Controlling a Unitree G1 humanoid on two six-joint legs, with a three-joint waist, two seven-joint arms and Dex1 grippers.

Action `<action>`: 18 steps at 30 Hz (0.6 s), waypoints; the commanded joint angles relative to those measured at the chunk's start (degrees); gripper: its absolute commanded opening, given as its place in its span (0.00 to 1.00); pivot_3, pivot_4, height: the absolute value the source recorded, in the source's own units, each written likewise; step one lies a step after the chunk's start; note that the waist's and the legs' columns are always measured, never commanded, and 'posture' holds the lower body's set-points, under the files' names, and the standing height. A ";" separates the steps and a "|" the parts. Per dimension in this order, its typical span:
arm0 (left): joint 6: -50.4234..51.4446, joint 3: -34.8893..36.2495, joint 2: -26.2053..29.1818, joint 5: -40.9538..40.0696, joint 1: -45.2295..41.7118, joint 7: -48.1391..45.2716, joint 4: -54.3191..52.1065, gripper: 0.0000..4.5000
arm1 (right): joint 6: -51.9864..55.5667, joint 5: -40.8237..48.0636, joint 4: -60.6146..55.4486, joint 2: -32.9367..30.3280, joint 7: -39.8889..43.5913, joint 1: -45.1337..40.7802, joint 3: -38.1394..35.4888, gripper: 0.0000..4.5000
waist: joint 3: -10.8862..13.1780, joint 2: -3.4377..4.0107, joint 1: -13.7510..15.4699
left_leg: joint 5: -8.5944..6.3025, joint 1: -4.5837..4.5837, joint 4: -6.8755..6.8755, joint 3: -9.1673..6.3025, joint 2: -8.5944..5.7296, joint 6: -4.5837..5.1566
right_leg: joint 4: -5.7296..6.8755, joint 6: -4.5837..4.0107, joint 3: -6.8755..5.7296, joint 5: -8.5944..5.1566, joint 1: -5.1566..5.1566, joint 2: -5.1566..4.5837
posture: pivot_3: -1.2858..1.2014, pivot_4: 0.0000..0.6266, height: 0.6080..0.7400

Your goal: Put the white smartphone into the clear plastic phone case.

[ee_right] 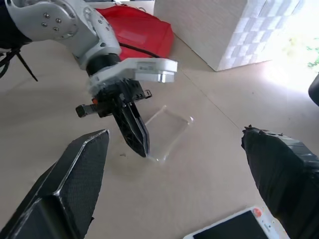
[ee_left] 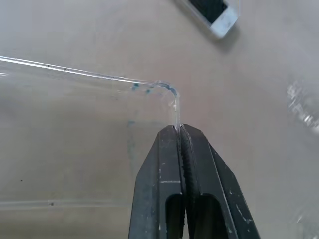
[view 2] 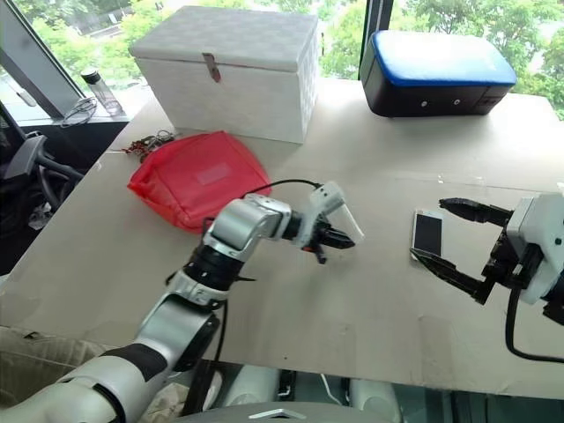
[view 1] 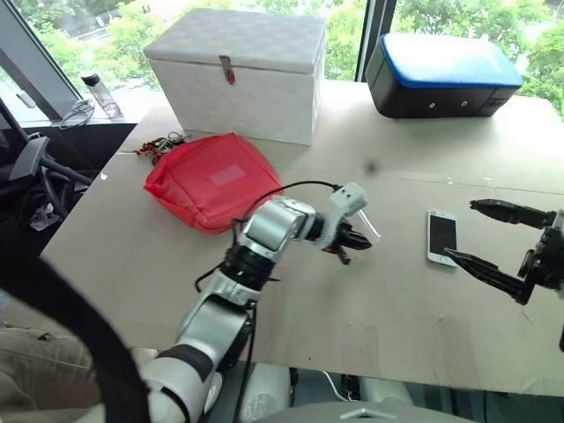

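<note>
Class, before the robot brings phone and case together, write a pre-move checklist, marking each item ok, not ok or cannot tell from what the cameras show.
1. Left gripper shut on the clear plastic phone case: ok, pinching one edge near a corner.
2. Case lifted off the table: cannot tell.
3. Right gripper open: ok, fingers spread wide.
4. White smartphone free to grasp: ok, lying flat, screen up, below the right gripper's fingers, not yet held.
5. Path between case and phone clear: ok, bare table; red pouch lies off to the side.
</note>
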 commanded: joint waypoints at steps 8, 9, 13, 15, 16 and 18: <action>-22.88 -0.35 11.07 -2.95 -2.10 -10.62 -2.55 0.77 | 1.52 -1.91 -0.19 2.21 2.93 1.78 -3.72 1.00 | -0.01 0.05 -0.03 | 0.16 -0.34 0.05 -0.17 0.01 -0.29 | 0.28 0.00 0.05 0.00 -0.48 0.02 | 0.52 0.24 1.00; -32.86 -2.89 14.29 -0.61 -2.31 -15.49 -0.06 0.77 | 1.62 -2.15 -0.56 2.91 3.03 3.14 -4.64 1.00 | -0.03 0.12 0.01 | 0.16 -0.34 0.04 -0.17 0.01 -0.29 | 0.28 0.00 0.05 0.00 -0.49 0.03 | 0.52 0.24 1.00; -60.08 -7.49 17.01 5.18 -7.53 -25.17 19.16 0.77 | 1.06 -3.86 -0.51 5.12 3.89 7.16 -7.62 1.00 | -0.03 0.15 0.83 | 0.14 -0.36 0.07 -0.03 -0.06 -0.26 | 0.27 0.00 -0.02 0.00 -0.47 -0.10 | 0.52 0.24 1.00; -72.31 -8.39 14.38 7.94 -11.73 -26.19 33.03 0.77 | 0.99 -4.27 -0.30 5.98 4.07 8.16 -9.03 1.00 | -0.01 0.12 1.36 | -0.01 -0.40 0.19 0.03 -0.15 0.01 | 0.24 0.00 -0.01 0.00 -0.46 -0.15 | 0.52 0.24 1.00; -77.12 -8.71 13.48 9.37 -13.18 -26.10 37.99 0.77 | 1.08 -4.35 -0.29 6.26 4.16 8.42 -9.41 1.00 | 0.00 0.09 1.55 | -0.06 -0.42 0.23 0.07 -0.27 0.09 | 0.21 0.02 -0.04 0.01 -0.46 -0.17 | 0.52 0.24 1.00; -85.32 -10.10 11.42 13.72 -16.44 -23.66 48.23 0.77 | 0.79 -4.96 -0.67 7.36 4.41 9.79 -10.20 1.00 | 0.01 0.06 1.52 | -0.15 -0.45 0.26 0.16 -0.52 0.26 | 0.11 0.17 0.01 0.09 -0.46 -0.27 | 0.52 0.24 1.00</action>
